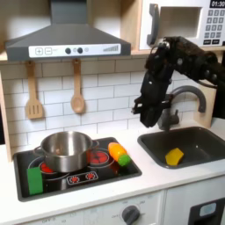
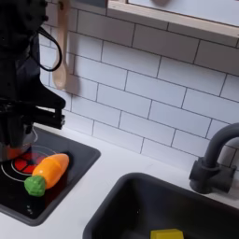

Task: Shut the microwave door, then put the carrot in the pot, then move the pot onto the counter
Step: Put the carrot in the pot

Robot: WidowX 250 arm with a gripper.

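In the first exterior view the microwave door (image 1: pixel 174 25) lies flush with the white microwave, beside its keypad (image 1: pixel 215 22). The shiny pot (image 1: pixel 64 149) stands between the hob's two burners. The orange carrot (image 1: pixel 119 155) (image 2: pixel 49 170) lies on the hob's right side, its green end toward the front. My black gripper (image 1: pixel 146 112) (image 2: pixel 21 138) hangs in the air above the white counter (image 1: pixel 163 180), right of and above the carrot. It holds nothing, and its fingers blur into the dark arm.
A green block (image 1: pixel 34 179) lies at the front left of the black hob (image 1: pixel 79 178). A yellow wedge (image 1: pixel 175 156) sits in the dark sink (image 1: pixel 198 139) in front of a faucet (image 1: pixel 192 95) (image 2: pixel 211 161). Two wooden utensils (image 1: pixel 33 92) hang on the tiled wall.
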